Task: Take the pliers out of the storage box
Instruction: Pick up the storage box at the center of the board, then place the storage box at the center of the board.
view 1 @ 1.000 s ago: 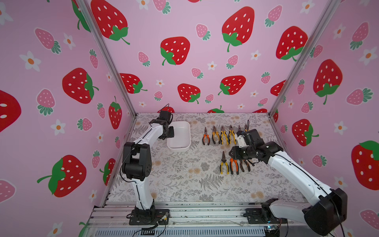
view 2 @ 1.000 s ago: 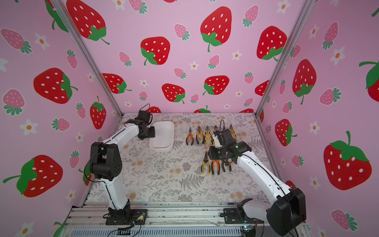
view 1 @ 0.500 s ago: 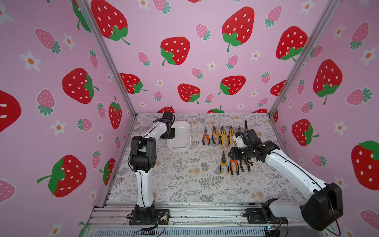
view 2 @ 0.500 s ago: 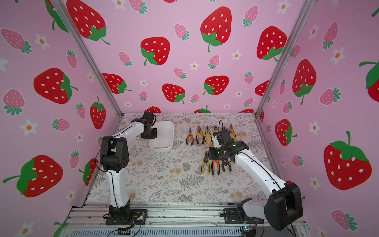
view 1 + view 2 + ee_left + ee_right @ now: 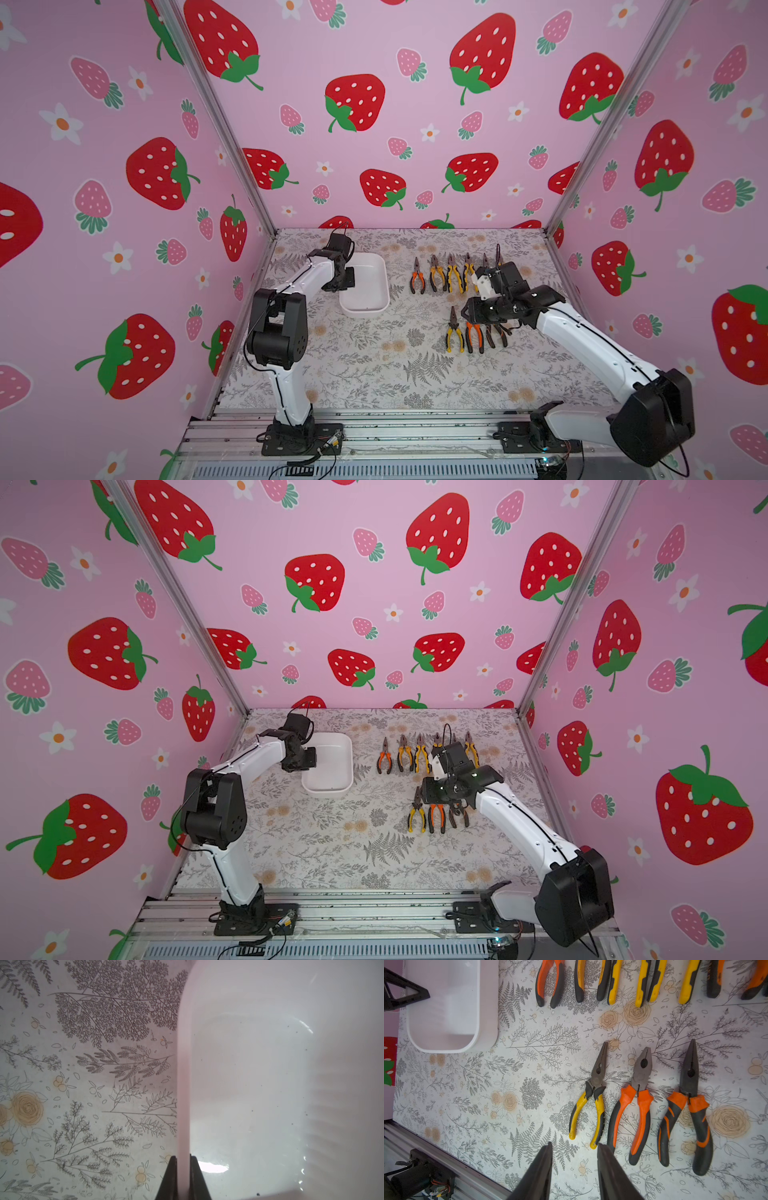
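Left end effector [image 5: 182,1160] pinches storage box [image 5: 184,1064] wall.

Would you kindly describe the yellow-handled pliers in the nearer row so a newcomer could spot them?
On the floral table, right of the white storage box, pliers lie in two rows. In the nearer row of three, it is the pair closest to the box, the only one there with yellow handles, not orange.

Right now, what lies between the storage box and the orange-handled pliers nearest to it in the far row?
Nothing: only bare floral table cover separates the storage box from those orange-handled pliers, as both top views show.
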